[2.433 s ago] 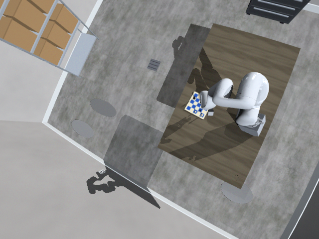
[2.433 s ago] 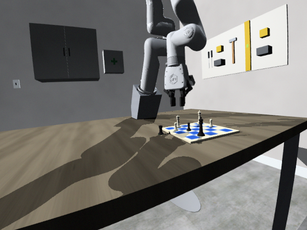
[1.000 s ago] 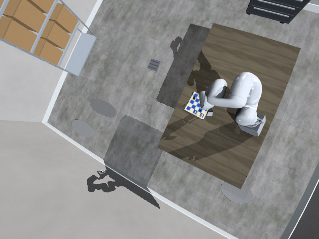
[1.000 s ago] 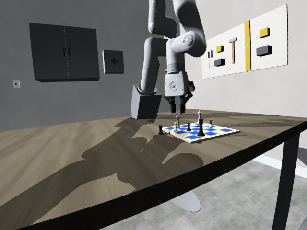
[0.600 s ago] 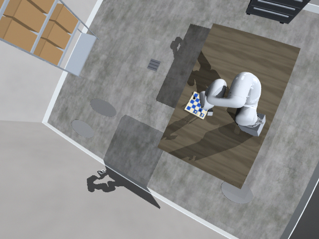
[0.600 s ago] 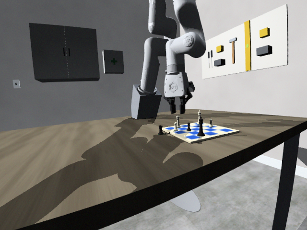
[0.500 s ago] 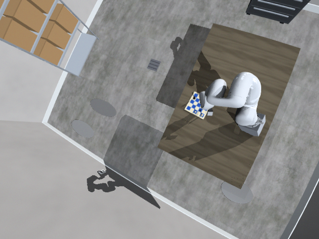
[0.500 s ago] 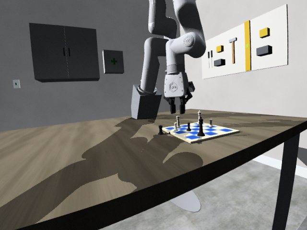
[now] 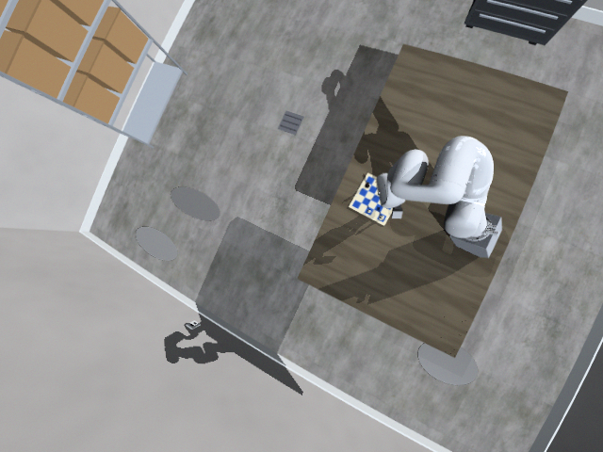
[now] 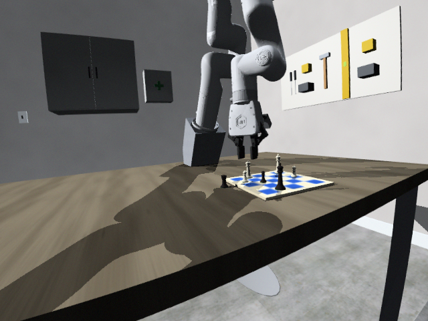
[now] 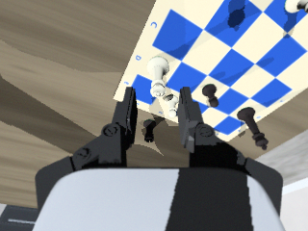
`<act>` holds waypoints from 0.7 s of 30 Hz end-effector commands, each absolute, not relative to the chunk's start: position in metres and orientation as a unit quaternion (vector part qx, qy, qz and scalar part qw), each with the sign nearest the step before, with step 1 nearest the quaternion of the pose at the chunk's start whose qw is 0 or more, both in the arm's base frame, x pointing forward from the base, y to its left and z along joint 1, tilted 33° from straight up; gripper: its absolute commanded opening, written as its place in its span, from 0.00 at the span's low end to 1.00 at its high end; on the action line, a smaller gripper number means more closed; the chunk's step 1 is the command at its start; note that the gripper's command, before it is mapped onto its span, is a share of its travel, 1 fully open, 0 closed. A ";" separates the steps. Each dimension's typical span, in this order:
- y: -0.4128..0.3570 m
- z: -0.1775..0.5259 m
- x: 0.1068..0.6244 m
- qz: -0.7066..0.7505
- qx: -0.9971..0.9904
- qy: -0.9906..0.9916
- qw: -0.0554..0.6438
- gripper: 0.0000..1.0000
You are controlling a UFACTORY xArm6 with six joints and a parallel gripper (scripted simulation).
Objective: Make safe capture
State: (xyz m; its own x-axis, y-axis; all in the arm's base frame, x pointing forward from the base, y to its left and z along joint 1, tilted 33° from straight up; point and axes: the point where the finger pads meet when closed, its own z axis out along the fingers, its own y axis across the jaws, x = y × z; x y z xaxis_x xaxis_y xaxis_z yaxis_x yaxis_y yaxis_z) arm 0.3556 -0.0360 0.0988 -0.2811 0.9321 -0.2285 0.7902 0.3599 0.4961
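Above board (image 10: 312,184) corner, arm (image 10: 241,65) vertical, jaws (image 10: 248,150) part-open, empty, pointing down

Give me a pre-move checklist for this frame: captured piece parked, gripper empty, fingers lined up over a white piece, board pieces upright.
1. Black rook off the board, upright on the table: ok.
2. Gripper empty, fingers partly apart: ok.
3. Gripper above the pieces with clearance: ok in the exterior view.
4. Fingers centred over the small white piece by the board edge: cannot tell; the wrist view shows it nearer the right finger.
5. Black king, black pawn and the white pieces upright: ok.
6. Which square each piece occupies: cannot tell.
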 end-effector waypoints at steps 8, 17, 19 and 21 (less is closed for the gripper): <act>-0.036 0.100 0.356 0.146 0.547 0.788 0.244 0.42; -0.036 0.100 0.356 0.146 0.547 0.788 0.244 0.42; -0.036 0.100 0.356 0.146 0.547 0.788 0.244 0.42; -0.036 0.100 0.356 0.146 0.547 0.788 0.244 0.42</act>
